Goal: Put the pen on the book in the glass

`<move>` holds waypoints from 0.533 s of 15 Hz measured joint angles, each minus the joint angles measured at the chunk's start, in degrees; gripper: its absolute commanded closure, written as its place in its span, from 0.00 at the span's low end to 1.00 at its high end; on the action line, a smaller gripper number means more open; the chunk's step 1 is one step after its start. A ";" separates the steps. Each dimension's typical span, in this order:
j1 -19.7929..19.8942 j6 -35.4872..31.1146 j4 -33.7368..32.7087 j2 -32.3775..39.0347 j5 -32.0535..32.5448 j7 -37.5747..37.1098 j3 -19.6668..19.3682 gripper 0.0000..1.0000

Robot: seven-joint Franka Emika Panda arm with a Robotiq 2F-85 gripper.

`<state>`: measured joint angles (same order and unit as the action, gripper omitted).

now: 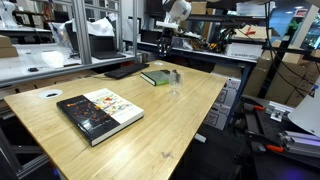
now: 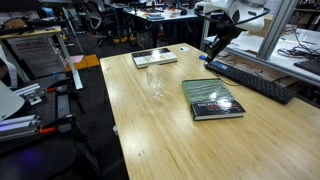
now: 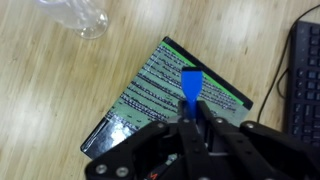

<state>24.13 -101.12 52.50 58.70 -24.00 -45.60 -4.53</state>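
Observation:
In the wrist view my gripper [image 3: 192,120] is shut on the pen [image 3: 190,82], whose blue tip sticks out beyond the fingers. It hangs above the green book [image 3: 160,100], which lies flat on the wooden table. The clear glass [image 3: 82,14] stands upright beyond the book, at the top left. In both exterior views the gripper [image 1: 165,44] [image 2: 212,47] is raised well above the green book [image 1: 154,77] [image 2: 213,100], with the glass [image 1: 176,80] [image 2: 156,83] beside the book. The pen is hard to make out in the first exterior view.
A larger black-and-white picture book [image 1: 100,113] [image 2: 155,58] lies on the table away from the green book. A black keyboard [image 3: 305,70] [image 2: 255,80] lies along the table edge next to the green book. Metal frames and cluttered benches surround the table.

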 measured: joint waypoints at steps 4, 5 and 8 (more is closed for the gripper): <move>1.31 1.94 5.02 -5.23 -1.72 5.50 1.62 0.89; 1.31 1.91 5.56 -5.25 -1.73 5.73 1.75 0.89; 1.31 1.87 6.01 -5.27 -1.73 5.86 1.91 0.97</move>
<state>25.44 -99.25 58.51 53.43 -25.74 -39.73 -2.63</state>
